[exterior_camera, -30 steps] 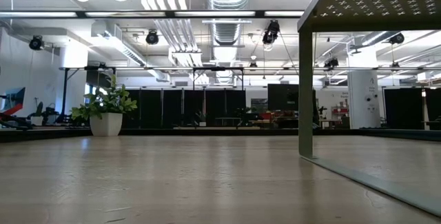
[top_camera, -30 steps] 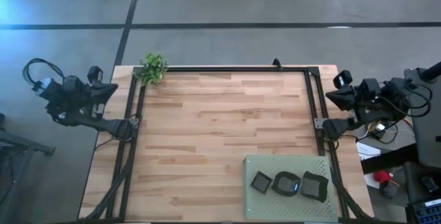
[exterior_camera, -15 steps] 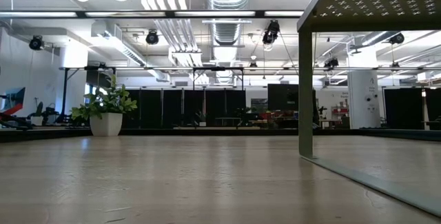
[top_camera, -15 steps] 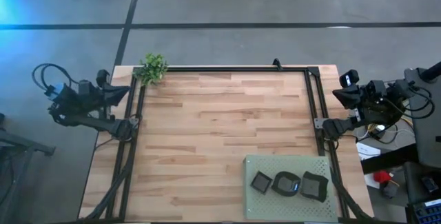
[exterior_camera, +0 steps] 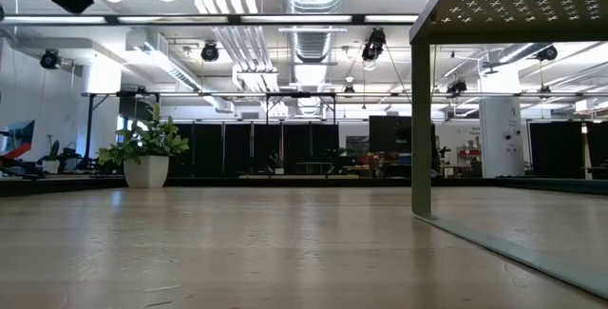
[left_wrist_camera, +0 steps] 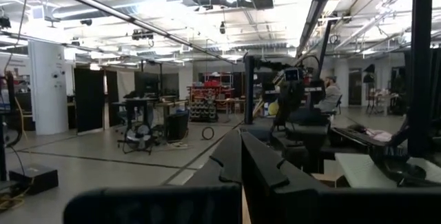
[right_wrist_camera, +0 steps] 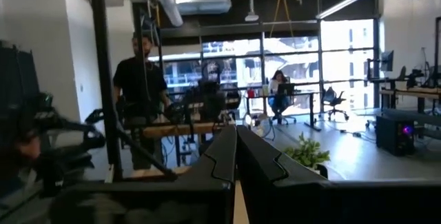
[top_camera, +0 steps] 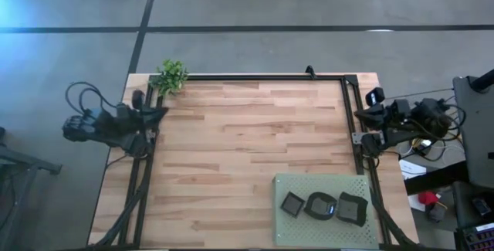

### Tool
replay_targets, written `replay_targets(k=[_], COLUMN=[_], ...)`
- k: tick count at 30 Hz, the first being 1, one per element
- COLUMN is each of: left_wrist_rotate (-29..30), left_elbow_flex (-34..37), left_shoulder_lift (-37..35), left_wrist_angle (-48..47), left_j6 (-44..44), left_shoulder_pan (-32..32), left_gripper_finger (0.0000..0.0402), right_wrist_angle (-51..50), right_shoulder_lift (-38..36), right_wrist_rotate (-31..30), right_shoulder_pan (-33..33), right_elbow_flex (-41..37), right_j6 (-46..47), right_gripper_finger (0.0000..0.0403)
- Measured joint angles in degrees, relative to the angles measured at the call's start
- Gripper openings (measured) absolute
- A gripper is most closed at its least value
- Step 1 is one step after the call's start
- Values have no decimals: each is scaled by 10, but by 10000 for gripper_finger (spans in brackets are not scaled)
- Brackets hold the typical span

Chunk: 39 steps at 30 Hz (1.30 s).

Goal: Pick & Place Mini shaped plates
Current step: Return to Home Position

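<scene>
Three mini shaped plates lie in a row on the green perforated stand (top_camera: pixel 324 185) at the table's near right: a small square one (top_camera: pixel 292 204), a rounded one (top_camera: pixel 320 205) and a larger squarish one (top_camera: pixel 353 208). All are dark. My left gripper (top_camera: pixel 160 112) hangs over the table's left edge, far from the plates, with its fingers (left_wrist_camera: pixel 227 156) shut together and holding nothing. My right gripper (top_camera: pixel 360 115) is over the right edge, beyond the stand's far side, and its fingers (right_wrist_camera: pixel 222 151) are also shut and hold nothing.
A small green plant (top_camera: pixel 170 76) stands at the table's far left corner. A black frame (top_camera: pixel 255 78) runs along the far and side edges of the wooden table (top_camera: pixel 247 143). A person (right_wrist_camera: pixel 141 79) stands in the room behind. In the low view the green stand (exterior_camera: pixel 513 5) looms close on the right.
Both arms have swung in from outside the table toward its side edges. The left gripper has moved right and slightly nearer, and the right gripper has moved left. The plates and the stand have stayed where they were.
</scene>
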<state>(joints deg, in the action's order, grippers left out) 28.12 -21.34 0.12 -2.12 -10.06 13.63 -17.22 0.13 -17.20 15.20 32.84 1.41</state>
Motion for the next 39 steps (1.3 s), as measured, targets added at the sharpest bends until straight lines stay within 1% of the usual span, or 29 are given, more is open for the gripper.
replay_targets(k=[3,8,14,22,27,35,39], left_wrist_rotate=[0,0,0,0,0,0,1], left_elbow_flex=[34,79,128,203,208,209,209], left_shoulder_lift=[0,0,-1,0,0,0,0], left_wrist_angle=[24,47,54,149,104,106,106], left_j6=[1,4,56,60,82,78,72], left_shoulder_pan=[0,0,0,0,0,0,0], left_gripper_finger=[0,0,0,0,0,0,0], right_wrist_angle=[35,51,118,193,254,329,316], right_shoulder_lift=[0,0,-1,-1,-1,-1,3], right_wrist_rotate=[-6,-6,-10,-8,-8,-8,-10], right_shoulder_pan=[0,0,0,0,0,0,0], right_elbow_flex=[-26,-70,-132,-202,-247,-322,-323], right_j6=[-1,-2,-15,-9,-5,3,17], right_gripper_finger=[8,8,8,8,8,8,8])
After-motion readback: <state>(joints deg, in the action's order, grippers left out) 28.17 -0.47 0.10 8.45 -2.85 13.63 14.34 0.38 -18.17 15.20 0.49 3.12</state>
